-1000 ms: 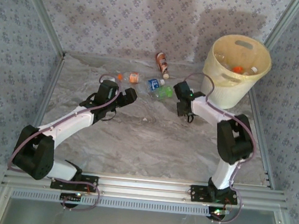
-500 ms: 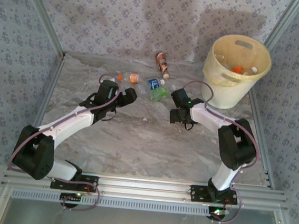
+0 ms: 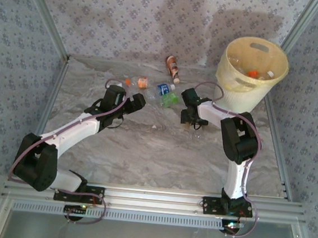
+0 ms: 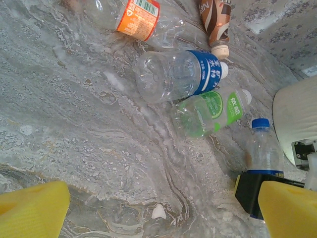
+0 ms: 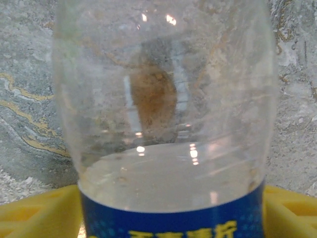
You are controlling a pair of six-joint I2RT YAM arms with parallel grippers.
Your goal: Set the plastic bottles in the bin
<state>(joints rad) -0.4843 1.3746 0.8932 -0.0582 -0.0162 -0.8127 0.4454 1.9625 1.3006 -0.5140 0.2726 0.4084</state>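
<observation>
Showing cropped yellow characters, blue-labelled bottle in right gripper

Chinese characters on lying blue-label bottle, barcode on orange-label bottle

Marbled table: orange bottle, blue bottle, green bottle, brown bottle lying; bin far right.
</observation>
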